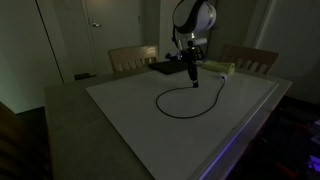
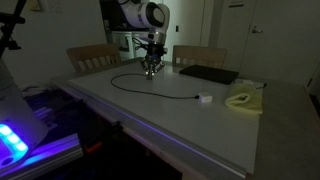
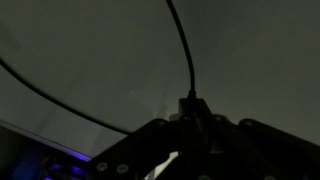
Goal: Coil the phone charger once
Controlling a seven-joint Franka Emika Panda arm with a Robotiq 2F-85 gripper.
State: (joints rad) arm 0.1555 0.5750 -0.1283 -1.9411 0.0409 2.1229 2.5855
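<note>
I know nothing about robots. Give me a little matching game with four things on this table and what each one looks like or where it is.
Things:
1. phone charger
2. flat pad
3. folded cloth
4. gripper

Descriptions:
a. pale greenish
b. thin and black, curving in an arc over the table top
c. low at the table, at one end of the cable
d. black rectangle lying flat

Pairs: 1-b, 2-d, 3-a, 4-c
</note>
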